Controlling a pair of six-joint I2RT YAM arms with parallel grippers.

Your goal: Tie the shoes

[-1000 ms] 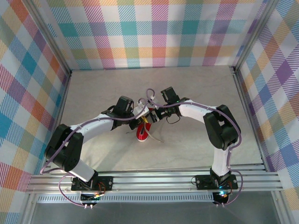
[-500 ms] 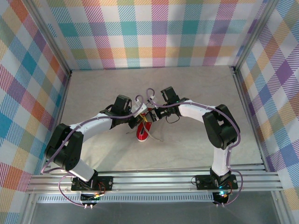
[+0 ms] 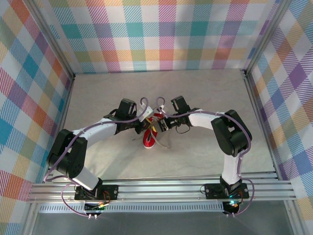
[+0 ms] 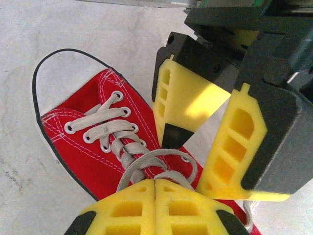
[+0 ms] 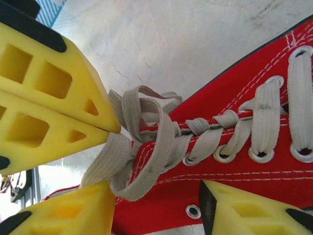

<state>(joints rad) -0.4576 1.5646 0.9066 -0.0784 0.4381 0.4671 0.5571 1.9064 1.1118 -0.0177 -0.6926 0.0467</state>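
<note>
Checked largest first: pale table [image 3: 205, 98], with both arms reaching in to meet near its middle. Found red sneaker [image 3: 150, 140] sole-down there, just under the two wrists. Logged left gripper [image 4: 155, 182] as clamped tight on a loop of the laces [image 5: 146, 147], just past the last eyelets [image 5: 222, 156]. Logged right gripper [image 5: 156, 191] as about half open, jaws either side of the same tangle, gripping nothing (touching a strand or merely beside it: cannot tell). Judged progress: lacing threaded and crossed up the tongue, loose loops gathered, no cinched bow. Left to do, by estimate: second loop, wrap, pull-through, tighten. Called it roughly midway at best.
</note>
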